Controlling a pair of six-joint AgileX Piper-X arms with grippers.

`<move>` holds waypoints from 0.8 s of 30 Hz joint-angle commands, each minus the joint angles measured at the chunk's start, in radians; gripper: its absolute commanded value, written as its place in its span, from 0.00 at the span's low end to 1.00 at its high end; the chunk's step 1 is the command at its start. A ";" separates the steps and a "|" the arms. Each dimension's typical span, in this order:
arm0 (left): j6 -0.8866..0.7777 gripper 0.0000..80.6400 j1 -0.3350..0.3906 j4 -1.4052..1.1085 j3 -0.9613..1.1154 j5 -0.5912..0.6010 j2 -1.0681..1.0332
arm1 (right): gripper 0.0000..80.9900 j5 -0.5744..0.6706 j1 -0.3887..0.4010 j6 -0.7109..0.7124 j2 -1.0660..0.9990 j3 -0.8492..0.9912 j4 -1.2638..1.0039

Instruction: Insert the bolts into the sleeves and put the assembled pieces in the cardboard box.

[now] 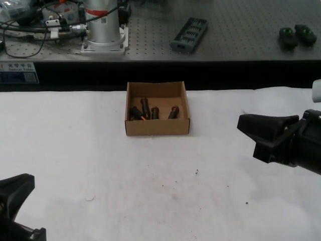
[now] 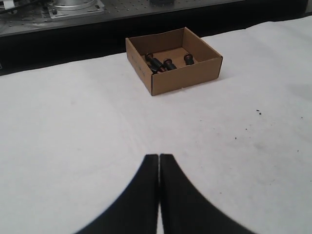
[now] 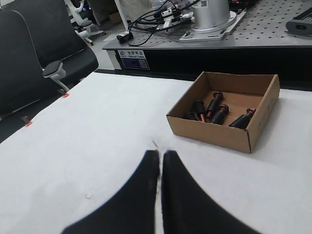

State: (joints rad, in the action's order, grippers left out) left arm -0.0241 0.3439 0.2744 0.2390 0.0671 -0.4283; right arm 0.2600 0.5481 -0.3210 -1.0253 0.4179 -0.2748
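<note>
An open cardboard box (image 1: 157, 126) stands at the middle back of the white bench cover. Several dark assembled bolt-and-sleeve pieces (image 1: 144, 111) lie inside it, also seen as dark pieces (image 2: 161, 63) in the left wrist view and dark pieces (image 3: 214, 109) in the right wrist view. My left gripper (image 2: 159, 157) is shut and holds nothing, well above the table at the near left corner (image 1: 20, 183), far from the box (image 2: 185, 78). My right gripper (image 3: 160, 153) is shut too, with nothing in it, hovering at the right (image 1: 246, 123), about level with the box (image 3: 214, 131).
A perforated metal table with a silver post (image 1: 103, 22), cables, a black ribbed block (image 1: 189, 33) and two dark knobs (image 1: 297, 36) runs behind the bench. Black chairs (image 3: 34, 63) stand off the bench's left side. White cover (image 1: 150, 191) stretches wide in front of the box.
</note>
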 commanded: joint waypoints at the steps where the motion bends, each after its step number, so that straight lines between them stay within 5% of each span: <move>1: 0.000 0.01 -0.001 -0.007 0.004 -0.011 0.006 | 0.06 -0.042 0.002 -0.044 0.008 0.001 -0.045; 9: 0.000 0.01 -0.001 -0.007 0.002 -0.011 0.015 | 0.06 -0.042 0.002 -0.044 0.075 -0.047 -0.042; 24: 0.000 0.01 -0.111 -0.007 -0.192 -0.011 0.312 | 0.06 -0.042 0.000 -0.044 0.634 -0.322 -0.038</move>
State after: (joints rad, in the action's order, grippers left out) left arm -0.0241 0.2357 0.2728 0.0715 0.0633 -0.1321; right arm 0.2535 0.5481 -0.3351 -0.4175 0.1162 -0.2821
